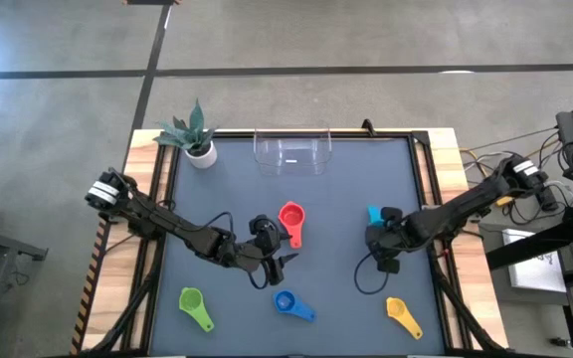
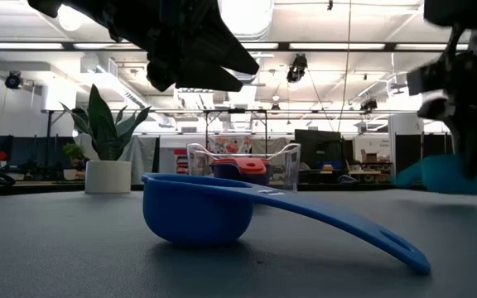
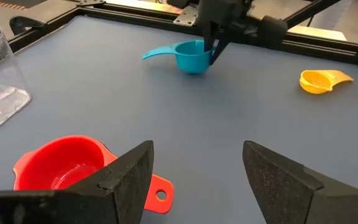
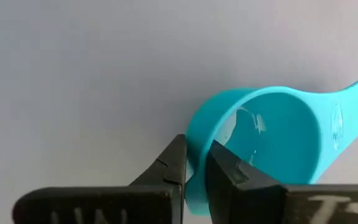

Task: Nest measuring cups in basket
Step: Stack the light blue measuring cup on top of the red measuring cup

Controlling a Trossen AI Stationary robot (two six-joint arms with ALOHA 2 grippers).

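Measuring cups of smooth, glossy plastic, each a rounded scoop bowl with a short flat handle, lie scattered on the matte dark grey table [image 1: 326,179]. Right gripper [image 4: 195,169]: its two dark fingers are pressed onto the thin wall of the teal cup [image 4: 278,137], one finger inside the bowl and one outside, pinching the rim; the cup's handle, pierced by a small hole, points away from the fingers. In the left wrist view the same teal cup [image 3: 188,56] hangs under the right gripper, its base at or just above the table; which of the two cannot be told. Left gripper [image 3: 197,177]: its blunt, grainy black fingers are spread wide apart and hold nothing. The red cup [image 3: 64,165] sits upright just beside one finger, outside the gap between them, its red handle tab showing past that finger. The blue cup [image 1: 291,304] rests near the left gripper, on the side away from the basket, bowl upright and its long handle sloping down to the table. The green cup [image 1: 195,308] and the yellow cup [image 1: 403,316] lie farther from both grippers at the table's near edge. The basket [image 1: 292,151], clear rigid plastic with rounded corners, stands well apart from both grippers at the far edge
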